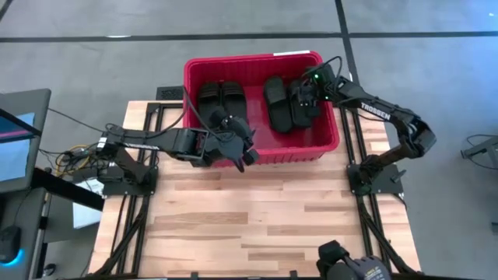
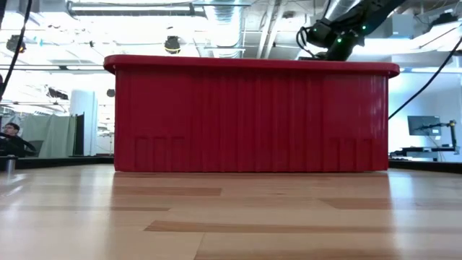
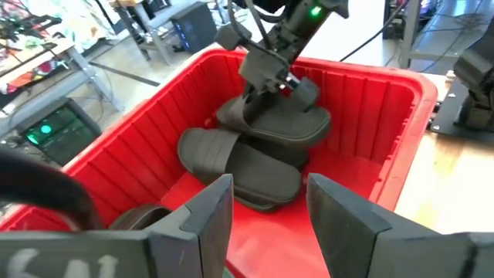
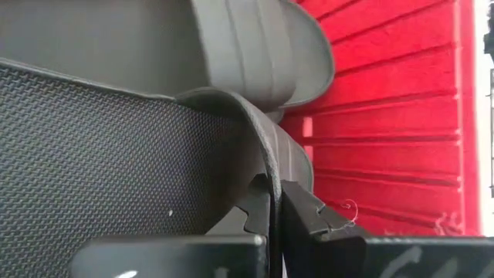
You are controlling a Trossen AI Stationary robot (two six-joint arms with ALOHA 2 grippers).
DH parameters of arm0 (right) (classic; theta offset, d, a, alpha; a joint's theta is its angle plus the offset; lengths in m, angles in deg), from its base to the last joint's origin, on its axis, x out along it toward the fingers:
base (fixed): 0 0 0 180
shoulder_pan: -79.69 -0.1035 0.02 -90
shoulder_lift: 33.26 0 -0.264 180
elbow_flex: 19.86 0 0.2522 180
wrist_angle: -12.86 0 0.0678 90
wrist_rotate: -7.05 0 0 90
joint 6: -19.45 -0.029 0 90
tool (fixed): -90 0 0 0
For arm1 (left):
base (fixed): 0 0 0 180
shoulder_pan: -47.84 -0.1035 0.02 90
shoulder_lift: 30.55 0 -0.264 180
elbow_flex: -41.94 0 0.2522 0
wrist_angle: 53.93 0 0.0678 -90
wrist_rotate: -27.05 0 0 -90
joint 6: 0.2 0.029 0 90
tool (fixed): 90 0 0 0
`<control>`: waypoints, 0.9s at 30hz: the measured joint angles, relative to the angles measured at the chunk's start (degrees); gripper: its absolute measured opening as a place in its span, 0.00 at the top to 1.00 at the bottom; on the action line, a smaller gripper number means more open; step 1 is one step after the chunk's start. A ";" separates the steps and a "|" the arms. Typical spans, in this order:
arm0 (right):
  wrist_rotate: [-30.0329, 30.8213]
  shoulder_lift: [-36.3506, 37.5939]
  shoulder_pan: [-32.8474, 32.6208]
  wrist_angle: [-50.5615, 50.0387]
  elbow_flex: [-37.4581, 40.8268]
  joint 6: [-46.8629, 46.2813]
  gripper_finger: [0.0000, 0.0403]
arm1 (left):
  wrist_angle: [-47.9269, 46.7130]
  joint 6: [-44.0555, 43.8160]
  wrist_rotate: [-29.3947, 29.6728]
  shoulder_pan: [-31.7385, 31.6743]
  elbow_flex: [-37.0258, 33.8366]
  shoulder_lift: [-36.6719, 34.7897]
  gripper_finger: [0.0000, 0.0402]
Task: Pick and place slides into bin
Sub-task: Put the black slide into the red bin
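Observation:
The red bin (image 1: pixel 253 61) stands at the table's far middle. Inside it a pair of black slides (image 1: pixel 222 98) lies at the left and one more black slide (image 1: pixel 276 103) lies near the middle. My right gripper (image 1: pixel 309 87) reaches down into the bin's right part, shut on another black slide (image 3: pixel 279 123), which is low over the slide (image 3: pixel 239 166) on the bin floor. My left gripper (image 3: pixel 270 205) hovers over the bin's near left wall, open, with nothing between its fingers. My right gripper pinches a thin edge of the black slide (image 4: pixel 272 202) between its two shut fingers; it looks like the strap's edge. The fingers come slanting down from above, on the bin's right side. The slide hangs tilted inside the bin. Whether it touches the slide beneath, I cannot tell.
The bin's high red walls (image 2: pixel 253 115) hide its contents in the low view. Bare wooden table (image 1: pixel 257 218) stretches from the bin to the near edge. A monitor (image 1: pixel 15 140) stands beyond the table's left edge. A person (image 2: pixel 11 137) sits far off in the room.

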 joint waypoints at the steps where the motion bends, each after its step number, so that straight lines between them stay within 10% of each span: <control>1: 0.25 -0.35 0.00 0.85 0.00 0.16 1.00 | 0.10 0.17 -0.46 -0.21 0.00 0.00 0.61; 27: -0.63 -3.34 4.36 7.40 -0.07 6.14 1.00 | 1.85 0.44 -4.33 -1.17 0.00 0.00 0.61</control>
